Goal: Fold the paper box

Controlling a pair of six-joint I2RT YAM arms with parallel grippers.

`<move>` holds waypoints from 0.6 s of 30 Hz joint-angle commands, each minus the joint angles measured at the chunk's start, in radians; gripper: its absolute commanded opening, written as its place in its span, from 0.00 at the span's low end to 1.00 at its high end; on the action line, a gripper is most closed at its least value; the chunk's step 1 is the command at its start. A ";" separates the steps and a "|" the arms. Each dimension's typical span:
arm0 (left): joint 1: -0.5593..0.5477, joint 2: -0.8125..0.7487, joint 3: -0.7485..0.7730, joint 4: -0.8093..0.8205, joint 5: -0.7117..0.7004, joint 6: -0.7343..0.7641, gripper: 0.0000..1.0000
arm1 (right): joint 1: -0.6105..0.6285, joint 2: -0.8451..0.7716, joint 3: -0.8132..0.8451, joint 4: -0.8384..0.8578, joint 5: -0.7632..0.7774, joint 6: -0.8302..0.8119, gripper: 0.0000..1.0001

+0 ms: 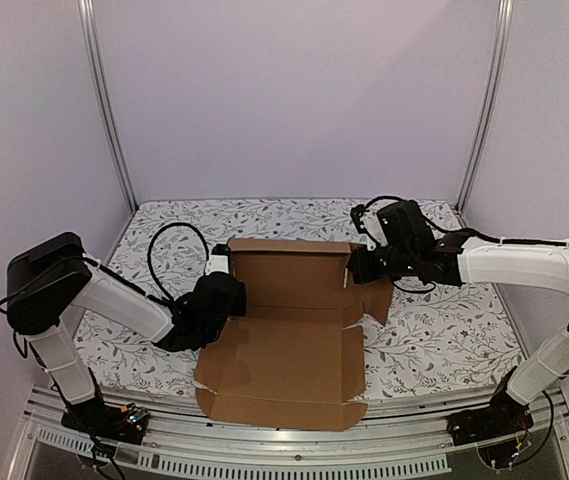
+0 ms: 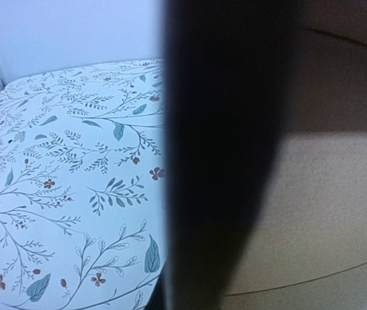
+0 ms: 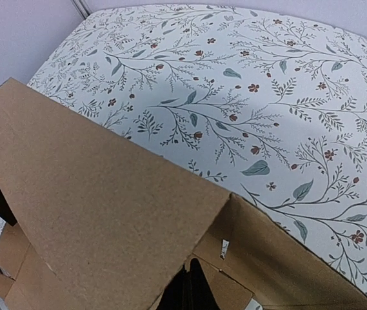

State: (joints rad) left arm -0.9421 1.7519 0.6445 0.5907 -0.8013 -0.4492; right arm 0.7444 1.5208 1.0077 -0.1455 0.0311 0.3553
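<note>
The paper box [image 1: 289, 340] is a brown cardboard sheet lying flat in the middle of the table, its far panel [image 1: 292, 272] standing upright. My left gripper [image 1: 226, 302] is shut and pressed against the sheet's left edge. In the left wrist view a dark blurred band hides the jaws, with cardboard [image 2: 328, 206] to its right. My right gripper [image 1: 360, 266] is shut at the right end of the raised panel. In the right wrist view its dark fingertips [image 3: 189, 292] show together below the tilted panel [image 3: 99, 213] and a side flap [image 3: 280, 252].
A floral cloth [image 1: 434, 330] covers the table. Metal frame posts [image 1: 109, 110] stand at the back corners and a metal rail [image 1: 284, 440] runs along the near edge. A black cable [image 1: 169, 250] loops behind the left arm.
</note>
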 commanded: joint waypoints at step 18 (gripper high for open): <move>-0.035 0.003 0.000 -0.078 0.040 0.000 0.00 | -0.007 0.086 -0.224 0.751 0.007 0.466 0.00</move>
State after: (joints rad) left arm -0.9501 1.7515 0.6460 0.5850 -0.7952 -0.4484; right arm 0.7444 1.5799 0.7990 0.4076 0.0353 0.7296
